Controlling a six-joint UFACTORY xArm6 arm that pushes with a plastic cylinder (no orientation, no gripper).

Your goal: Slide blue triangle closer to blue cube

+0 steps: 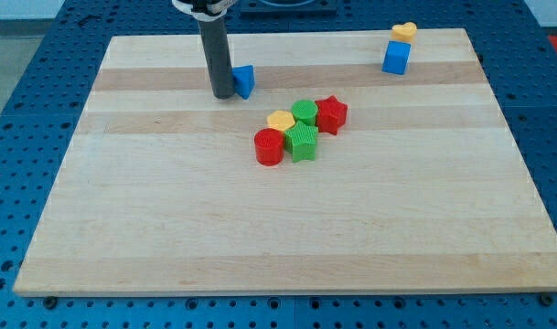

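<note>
My tip [223, 94] rests on the wooden worktop [168, 228] near the view's top, left of centre, with the dark rod rising straight up out of the frame. There is no hand on this arm, only the rod, so nothing is grasped or clenched. The blue triangle [244, 80] sits just to the view's right of my tip, touching or all but touching the rod; its left part is hidden behind it. The blue cube [397, 58] lies well apart from it, far toward the view's right near the top edge of the worktop. A yellow block [404, 31] sits just above the cube, touching it or nearly so; its shape is hard to make out. Between the two blue pieces and lower down, near the middle of the worktop, five blocks huddle together: a red star [332, 114], a green block [304, 112], a yellow block [280, 120], a second green block [302, 143] and a red cylinder [269, 146].
</note>
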